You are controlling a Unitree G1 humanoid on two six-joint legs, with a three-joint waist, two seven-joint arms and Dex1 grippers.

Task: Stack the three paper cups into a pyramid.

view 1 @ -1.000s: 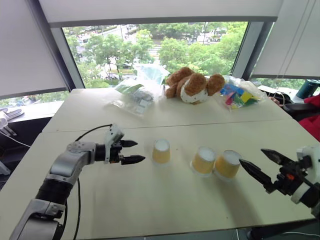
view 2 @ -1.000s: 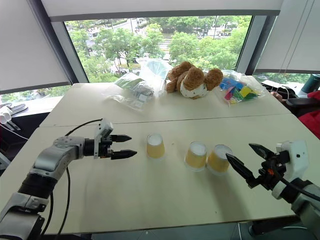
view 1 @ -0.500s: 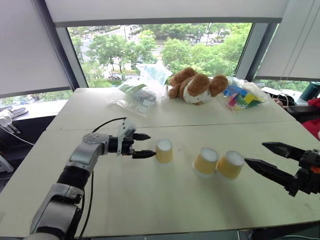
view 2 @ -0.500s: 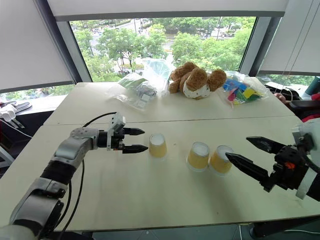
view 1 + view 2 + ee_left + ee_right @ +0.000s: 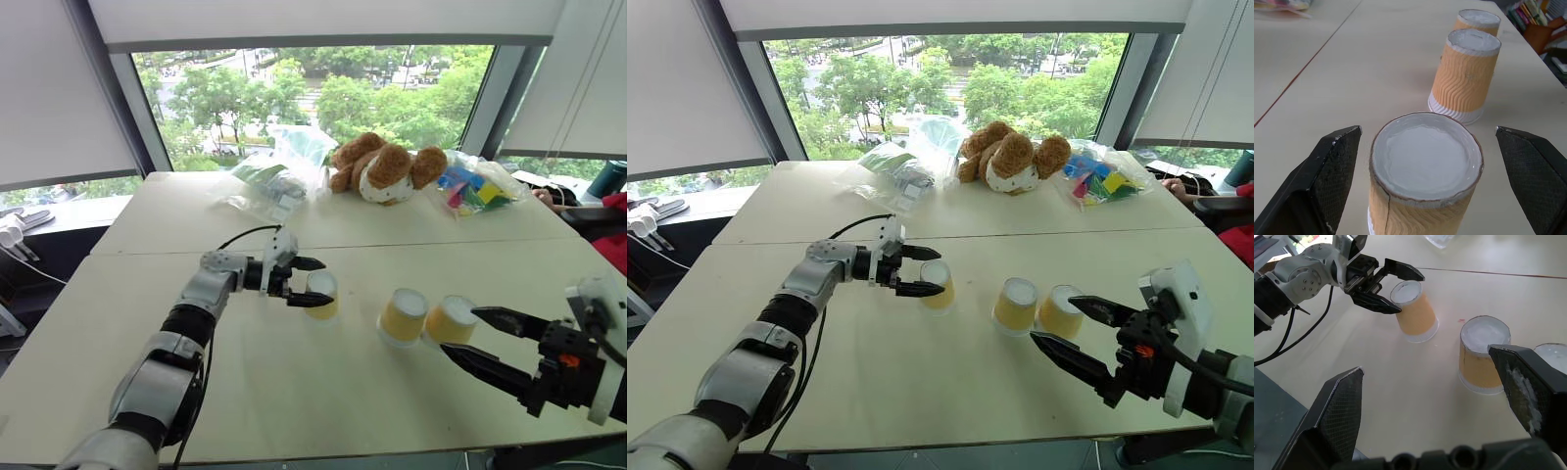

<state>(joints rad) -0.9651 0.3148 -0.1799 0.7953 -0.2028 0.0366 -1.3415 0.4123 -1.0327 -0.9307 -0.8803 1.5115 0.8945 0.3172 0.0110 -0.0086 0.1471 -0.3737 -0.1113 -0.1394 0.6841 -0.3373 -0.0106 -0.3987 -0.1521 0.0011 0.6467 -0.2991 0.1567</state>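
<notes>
Three paper cups stand upside down in a row on the cream table [image 5: 245, 392], orange sides with white bases up. The left cup [image 5: 320, 295] sits between the fingers of my left gripper [image 5: 326, 283], which is open and reaches in level from the left. In the left wrist view a gap shows between each finger [image 5: 1327, 181] and that cup [image 5: 1425, 166]. The middle cup [image 5: 402, 315] and the right cup [image 5: 449, 319] stand close together. My right gripper [image 5: 458, 331] is open, its tips just in front of the right cup, holding nothing.
A brown teddy bear [image 5: 382, 168] lies at the table's far edge by the window, between clear plastic bags [image 5: 279, 176] and a bag of coloured blocks [image 5: 472, 186]. A seam [image 5: 441, 245] crosses the table behind the cups. A red sleeve [image 5: 615, 204] shows at far right.
My left gripper has moved right until its fingers straddle the left cup. My right gripper has swung in leftward, its tips now close to the right cup. The cups have not moved.
</notes>
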